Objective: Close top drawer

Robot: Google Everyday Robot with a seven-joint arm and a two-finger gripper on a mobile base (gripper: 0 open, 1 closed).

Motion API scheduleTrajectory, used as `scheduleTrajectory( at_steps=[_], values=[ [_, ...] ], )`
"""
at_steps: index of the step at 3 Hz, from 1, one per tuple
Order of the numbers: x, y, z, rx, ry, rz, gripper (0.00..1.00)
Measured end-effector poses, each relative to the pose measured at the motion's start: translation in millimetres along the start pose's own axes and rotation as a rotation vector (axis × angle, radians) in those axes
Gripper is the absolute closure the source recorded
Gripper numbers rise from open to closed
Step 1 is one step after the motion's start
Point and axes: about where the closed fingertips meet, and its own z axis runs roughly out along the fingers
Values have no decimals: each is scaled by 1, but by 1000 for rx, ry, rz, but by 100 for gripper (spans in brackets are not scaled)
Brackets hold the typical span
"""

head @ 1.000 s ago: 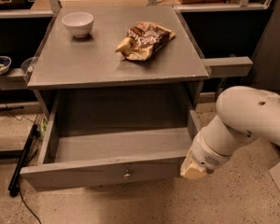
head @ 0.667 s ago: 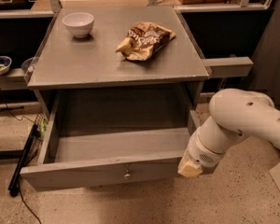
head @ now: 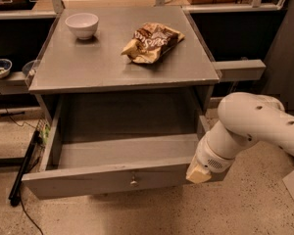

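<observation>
While the top drawer (head: 122, 177) stands pulled far out, reaching left from the claw (head: 198, 173), closing looks not yet begun. The claw sits at the right end of its front; its opening I cannot tell. The whole push inward is left.

Dim warm overhead light on my feed, deep shadow inside the top drawer (head: 112, 175), gripper (head: 198, 173) pale at its front-right corner.
</observation>
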Motion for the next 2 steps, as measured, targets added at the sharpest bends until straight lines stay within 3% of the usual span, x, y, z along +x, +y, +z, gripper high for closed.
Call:
scheduleTrajectory(
  at_steps=[2],
  values=[
    [0, 0, 0, 0, 0, 0, 34]
  ],
)
